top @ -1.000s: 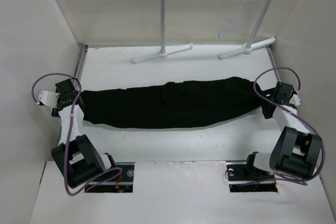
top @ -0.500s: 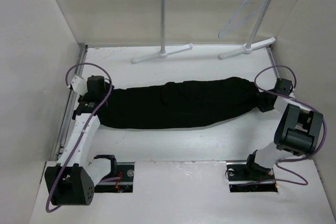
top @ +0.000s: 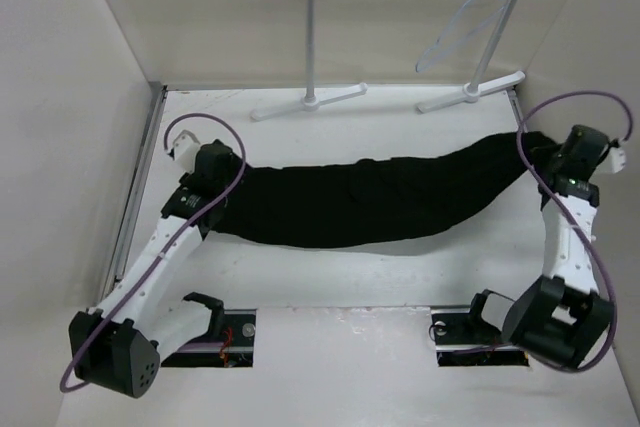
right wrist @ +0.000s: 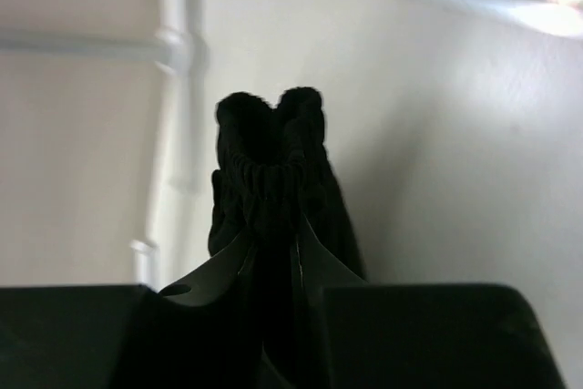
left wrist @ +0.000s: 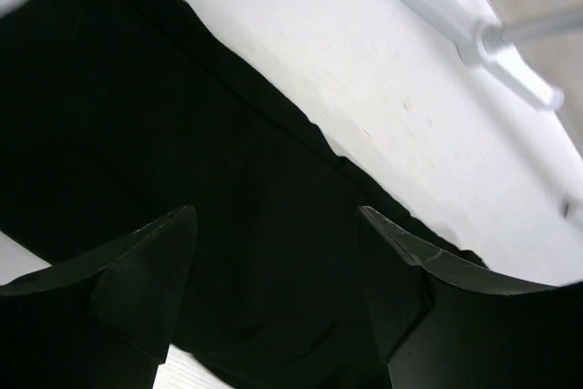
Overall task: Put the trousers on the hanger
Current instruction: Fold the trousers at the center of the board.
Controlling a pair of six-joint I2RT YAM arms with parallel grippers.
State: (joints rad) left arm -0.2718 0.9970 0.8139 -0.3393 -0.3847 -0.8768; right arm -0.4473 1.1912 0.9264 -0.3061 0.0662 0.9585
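1. Right gripper [right wrist: 273, 236]: jaws narrow and clamped on a bunched end of the trousers [right wrist: 269, 161]. The gathered black cloth stands up just past the fingertips [right wrist: 314, 261].
2. Top view: right gripper [top: 562, 152] sits at the right end of the trousers [top: 370, 202]. From it the cloth runs as one long dark band across the table [top: 330, 272] toward the left arm.
3. Left gripper [left wrist: 273, 220]: jaws wide apart, with nothing held between them. Black cloth [left wrist: 182, 134] fills the view directly below both fingers. Cannot tell whether the tips touch it.
4. Top view: left gripper [top: 213, 175] is over the left end of the band, at its far edge.
5. Hanger [top: 462, 27]: hangs by its hook from the rail of the rack [top: 312, 37], beyond the right gripper and to its left. It is well apart from the gripper and clear of the trousers.
6. Rack feet stand on the table beyond the cloth. One foot [left wrist: 455, 15] shows past the left fingers.
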